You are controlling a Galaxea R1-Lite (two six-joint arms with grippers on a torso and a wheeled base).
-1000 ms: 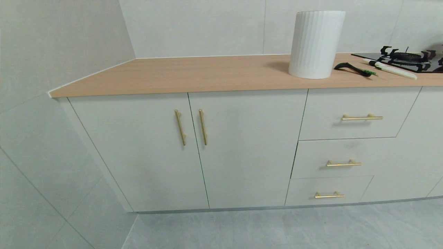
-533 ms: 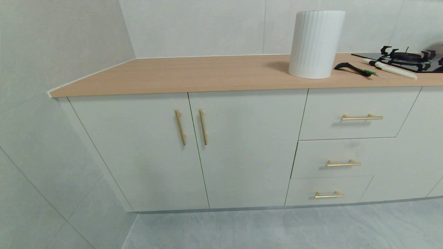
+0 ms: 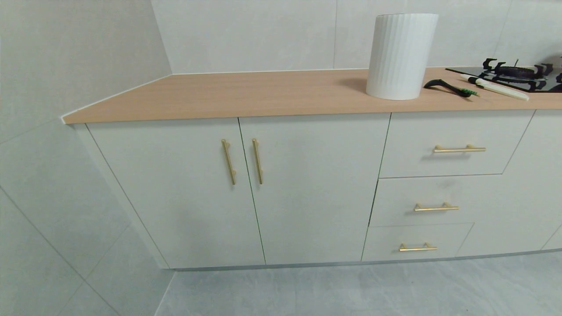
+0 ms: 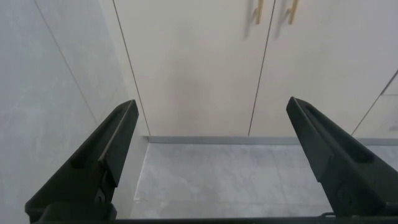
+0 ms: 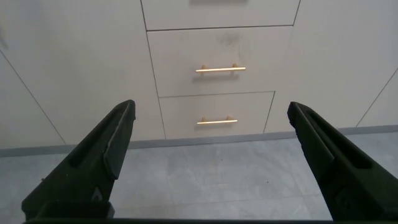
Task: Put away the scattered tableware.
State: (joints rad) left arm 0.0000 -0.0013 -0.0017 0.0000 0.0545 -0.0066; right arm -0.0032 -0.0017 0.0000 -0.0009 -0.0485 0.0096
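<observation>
**Entry: both grippers empty before the cabinet; tableware lying on the counter**

1. Left gripper (image 4: 211, 104): the jaws are being held wide apart, with nothing between them. One dark finger (image 4: 115, 152) is being shown on each side of the left wrist view. Beyond them a pair of pale cabinet doors (image 4: 205, 68) is being framed, with the grey floor (image 4: 236, 180) below and a tiled side wall (image 4: 50, 93) next to the doors.

2. Right gripper (image 5: 211, 106): the jaws are likewise being held wide apart and empty. Between them the stacked drawers (image 5: 221, 56) are being seen, each with a gold bar handle (image 5: 221, 70).

3. Cabinet, head view: two doors (image 3: 210, 188) are being kept shut, with upright gold handles (image 3: 228, 161) just beside each other at the seam. Three shut drawers (image 3: 452, 145) are being shown to their right.

4. Wooden countertop (image 3: 246, 94): it is being run along the tiled back wall.

5. White ribbed container (image 3: 401, 55): it is being stood upright on the counter, above the seam between doors and drawers.

6. Black utensil (image 3: 448, 86): it is being left flat on the counter just to the right of the container, with its green end pointing away from it.

7. White utensil (image 3: 500, 90): it is being left flat just beyond the black one, at the near edge of the black hob (image 3: 518, 72).
</observation>
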